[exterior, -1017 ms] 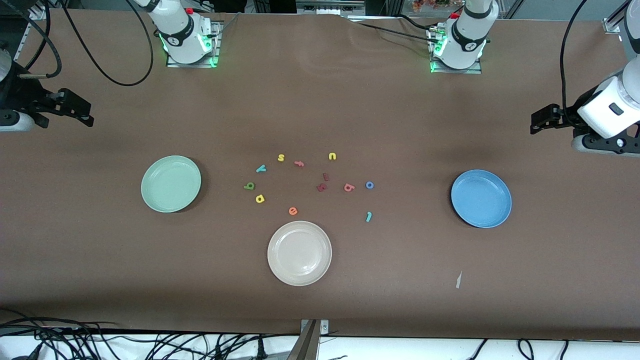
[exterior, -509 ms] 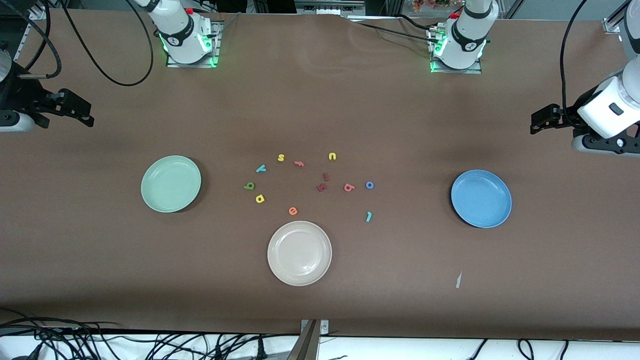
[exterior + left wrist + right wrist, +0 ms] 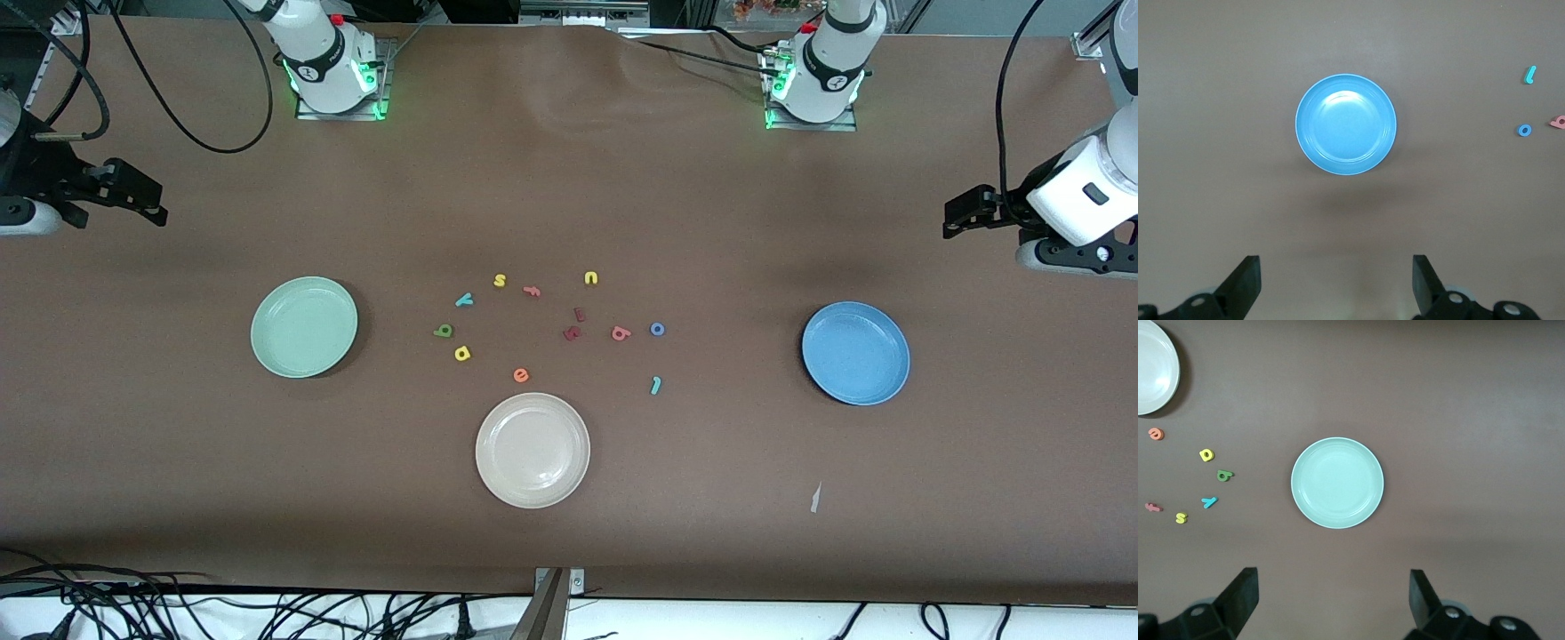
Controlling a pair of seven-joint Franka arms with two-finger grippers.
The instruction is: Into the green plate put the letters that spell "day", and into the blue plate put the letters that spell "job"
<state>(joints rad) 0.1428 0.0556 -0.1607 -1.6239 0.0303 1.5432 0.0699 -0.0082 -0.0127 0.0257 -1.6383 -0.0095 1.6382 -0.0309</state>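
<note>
Three plates on the worktop: green plate (image 3: 304, 326) at centre-left of the front view, blue plate (image 3: 855, 353) at centre-right, cream plate (image 3: 532, 450) low centre.

Twelve loose letters between them, none on a plate. "day": yellow d (image 3: 461, 354), green a (image 3: 443, 332), teal y (image 3: 463, 300). "job": teal j (image 3: 655, 385), blue o (image 3: 657, 329), pink b (image 3: 621, 333). Others (six): s (image 3: 500, 280), u (image 3: 591, 278), f (image 3: 532, 290), orange e (image 3: 521, 375), two dark red letters (image 3: 574, 325).

Left end effector (image 3: 1336, 287) high over the worktop by the blue plate, fingers apart, empty. Right end effector (image 3: 1333, 603) likewise by the green plate, apart, empty.
</note>
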